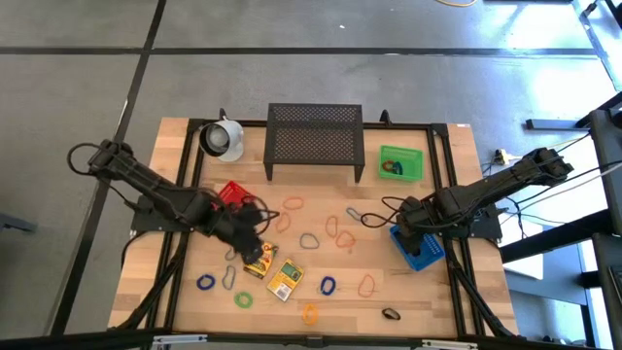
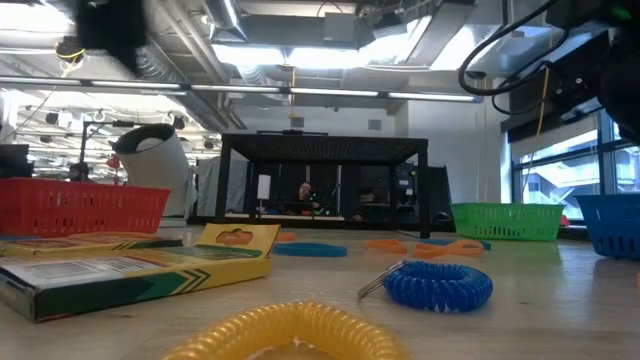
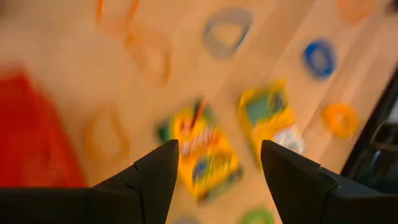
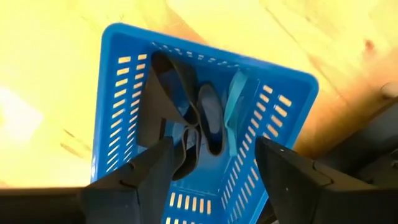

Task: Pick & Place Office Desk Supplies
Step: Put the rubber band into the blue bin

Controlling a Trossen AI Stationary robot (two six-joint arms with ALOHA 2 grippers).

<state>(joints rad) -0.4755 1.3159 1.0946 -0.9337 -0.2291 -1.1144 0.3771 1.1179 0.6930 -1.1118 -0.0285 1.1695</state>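
Left gripper (image 3: 214, 165) fingers spread, empty, above yellow packets (image 3: 202, 152) (print unreadable), right gripper (image 4: 211, 158) fingers spread over blue bin (image 4: 124, 87)

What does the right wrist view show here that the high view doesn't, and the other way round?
Only the right wrist view shows what lies inside the blue bin: dark and bluish loops. Only the high view shows the left gripper over a yellow packet, plus the red bin, green bin and white mug. Both show the open right gripper above the blue bin.
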